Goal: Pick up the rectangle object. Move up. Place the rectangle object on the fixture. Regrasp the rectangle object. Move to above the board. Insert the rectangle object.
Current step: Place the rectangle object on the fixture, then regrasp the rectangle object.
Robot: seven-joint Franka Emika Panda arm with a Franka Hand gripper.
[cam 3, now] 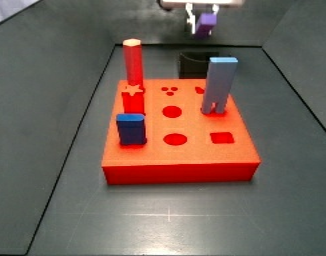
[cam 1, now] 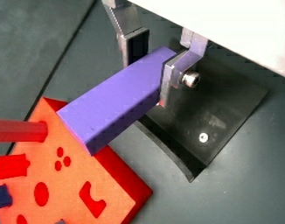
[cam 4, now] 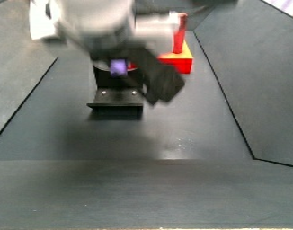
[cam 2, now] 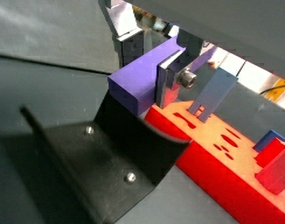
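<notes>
My end effector [cam 1: 156, 66] hangs above the fixture [cam 1: 215, 118], its two silver plates pressed against the sides of the purple bar [cam 1: 115, 101], so I am holding the bar by one end. In one wrist view the bar sticks out level from my fingers [cam 1: 170, 79], and its free end reaches out over the near edge of the red board [cam 1: 98, 188], beside the fixture. In a side view the end effector [cam 3: 203, 18] shows high up behind the board [cam 3: 179, 165], with the dark fixture [cam 3: 195, 62] just under it. I cannot tell from these pictures whether the bar touches the fixture or floats a little above it; in a wrist view the fixture's upright bracket [cam 2: 139, 144] sits right under the bar [cam 2: 142, 77].

As I judge it, the pick-up and the lift are done, since the bar is off the bench and in my grip. I am at the step of setting the bar on the fixture. Releasing it there, gripping it anew, carrying it above the board and pushing it into its hole are all left. On the board a red post [cam 3: 131, 62], a light-blue block [cam 3: 221, 85] and a dark-blue block [cam 3: 130, 129] already stand in their places.
</notes>
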